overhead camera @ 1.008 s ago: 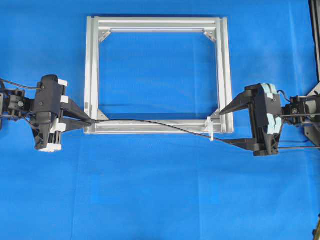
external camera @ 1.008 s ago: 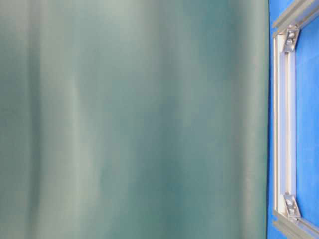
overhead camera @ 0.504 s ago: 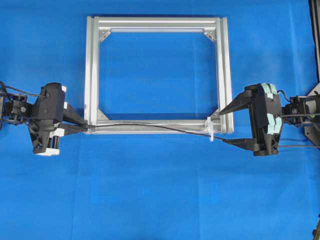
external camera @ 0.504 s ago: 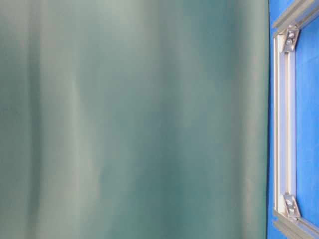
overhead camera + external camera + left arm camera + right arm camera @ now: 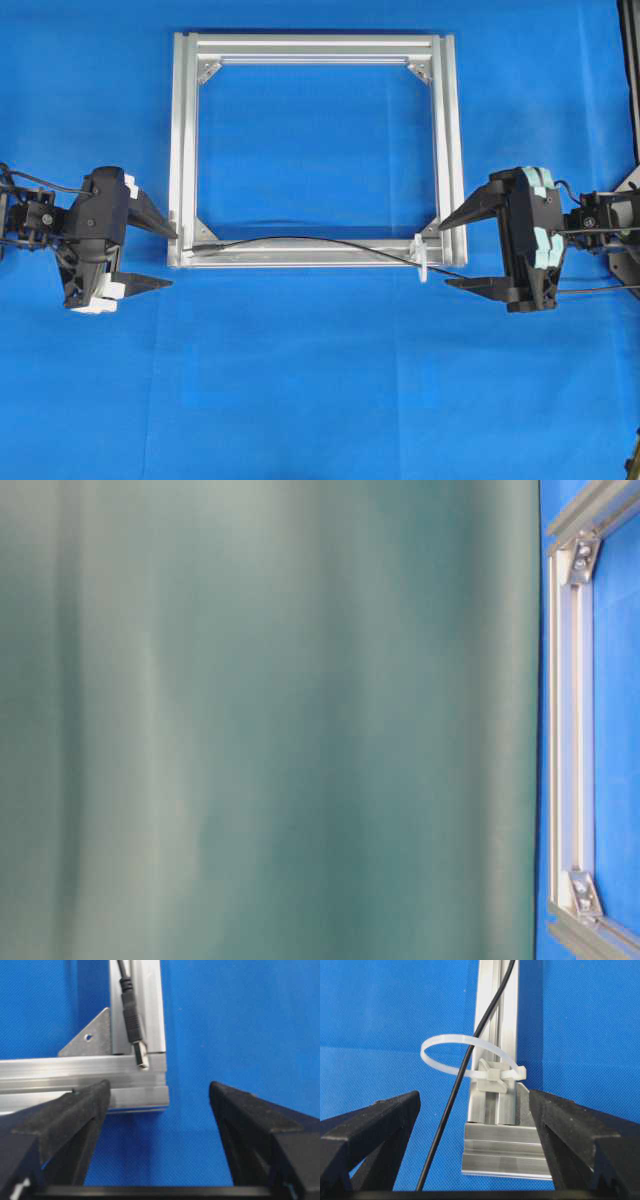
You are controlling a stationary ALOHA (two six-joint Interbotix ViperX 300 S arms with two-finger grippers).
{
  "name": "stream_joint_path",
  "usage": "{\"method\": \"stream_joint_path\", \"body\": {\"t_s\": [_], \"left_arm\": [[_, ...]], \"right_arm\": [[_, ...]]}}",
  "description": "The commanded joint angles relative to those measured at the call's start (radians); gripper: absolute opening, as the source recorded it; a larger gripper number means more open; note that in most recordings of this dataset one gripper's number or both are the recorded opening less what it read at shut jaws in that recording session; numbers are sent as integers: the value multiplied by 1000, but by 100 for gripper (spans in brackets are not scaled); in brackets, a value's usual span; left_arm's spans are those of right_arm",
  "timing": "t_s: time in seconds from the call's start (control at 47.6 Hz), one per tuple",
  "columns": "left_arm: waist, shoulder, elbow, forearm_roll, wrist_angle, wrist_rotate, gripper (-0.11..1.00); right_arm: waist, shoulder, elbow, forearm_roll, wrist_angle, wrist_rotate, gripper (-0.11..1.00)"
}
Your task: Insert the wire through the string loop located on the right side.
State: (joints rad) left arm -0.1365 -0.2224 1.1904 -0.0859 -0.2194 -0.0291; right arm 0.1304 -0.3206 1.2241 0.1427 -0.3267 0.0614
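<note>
**Mara:** Both claws first, from overhead. How do they stand against the square silver aluminium frame (image 5: 315, 150)?

**Jon:** Left gripper (image 5: 172, 260) sits just off the frame's lower left corner, its black jaws spread, nothing between them. Right gripper (image 5: 442, 255) sits just off the lower right corner, jaws spread wide too, gripping nothing.

**Mara:** And the thin black wire (image 5: 300, 241)?

**Jon:** It lies along the frame's lower rail in a shallow arch, then passes the small white string loop (image 5: 422, 258) at the rail's right end and runs toward the right gripper's lower finger.

**Mara:** Table-level view?

**Jon:** Mostly a blurred grey-green surface. Only a strip of the frame (image 5: 572, 720) on the blue cloth (image 5: 615, 730) shows at the right edge.

**Mara:** Left wrist view?

**Jon:** The wire's dark plug tip (image 5: 134, 1022) rests on the frame's corner, beyond the open fingers (image 5: 75, 1110), touching neither.

**Mara:** Right wrist?

**Jon:** The wire (image 5: 465, 1067) runs through the loop (image 5: 465, 1055), which is tied to the frame's rail (image 5: 497, 1015). The fingers (image 5: 375, 1125) stand apart on either side of it.
</note>
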Motion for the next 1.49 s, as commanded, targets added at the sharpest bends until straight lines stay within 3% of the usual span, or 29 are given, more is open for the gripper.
{"method": "stream_joint_path", "body": {"t_s": [0.0,0.441,0.651,1.47], "left_arm": [[5,-25,-12,2,0,0,73],[5,-193,-98,2,92,2,71],[5,-216,-114,2,101,0,71],[6,-212,-120,2,98,2,70]], "right_arm": [[-2,-21,-17,2,-2,0,92],[-25,-264,-72,-17,229,-6,92],[-40,-342,-75,-21,275,-6,92],[-40,-337,-75,-21,279,-6,92]]}}
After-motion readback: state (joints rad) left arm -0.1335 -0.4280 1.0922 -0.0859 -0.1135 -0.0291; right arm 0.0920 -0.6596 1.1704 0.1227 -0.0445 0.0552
